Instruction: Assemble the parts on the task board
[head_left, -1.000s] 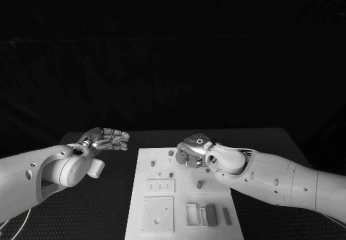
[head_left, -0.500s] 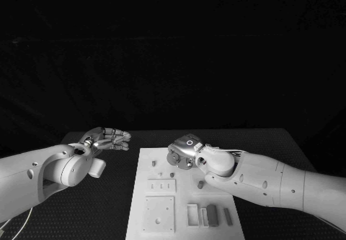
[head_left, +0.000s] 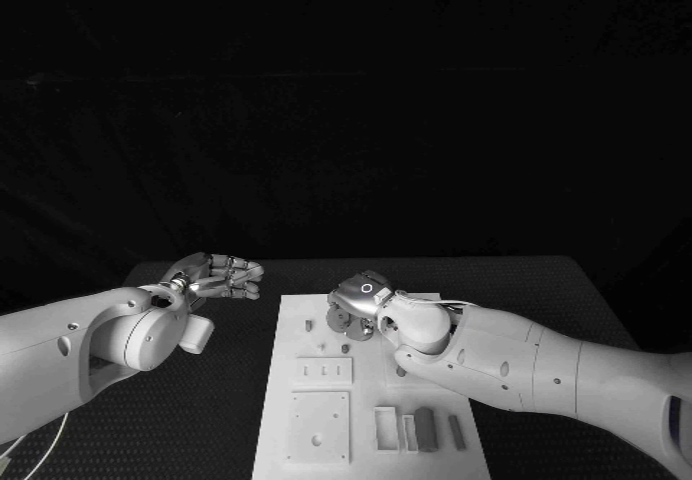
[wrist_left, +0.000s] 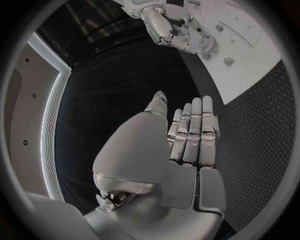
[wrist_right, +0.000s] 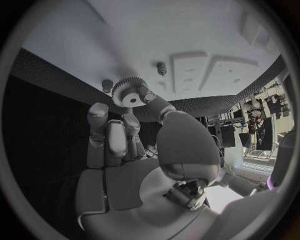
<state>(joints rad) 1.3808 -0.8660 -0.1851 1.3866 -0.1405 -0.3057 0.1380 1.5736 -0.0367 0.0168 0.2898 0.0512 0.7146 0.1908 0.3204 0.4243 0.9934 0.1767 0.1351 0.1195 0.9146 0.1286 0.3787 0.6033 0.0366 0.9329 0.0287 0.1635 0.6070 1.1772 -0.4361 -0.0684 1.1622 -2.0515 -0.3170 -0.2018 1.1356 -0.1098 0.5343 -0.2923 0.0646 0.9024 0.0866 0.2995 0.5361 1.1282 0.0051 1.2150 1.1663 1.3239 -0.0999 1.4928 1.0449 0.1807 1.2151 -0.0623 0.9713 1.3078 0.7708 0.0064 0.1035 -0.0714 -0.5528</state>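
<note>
A dark, finely textured worktop (head_left: 577, 285) sits under a black background, and the white task board (head_left: 368, 400) lies flat along its middle. The board is a smooth plate with shallow square recesses and raised rectangular blocks near its close end, where a few small upright parts (head_left: 421, 428) stand side by side; short pegs (wrist_right: 162, 67) rise from its far half. The right hand (head_left: 361, 305) hangs over the far part of the board, its white forearm crossing above the board's right side and hiding part of it. In the right wrist view that hand pinches a small toothed gear (wrist_right: 129, 93), round with a pale hub and a centre hole, between fingertips just above the board surface and near two of the pegs. The left hand (head_left: 219, 277) is held above the worktop just off the board's left edge, grasping nothing; the left wrist view shows its silver, segmented fingers (wrist_left: 195, 131) lying straight and close together beside the thumb.
</note>
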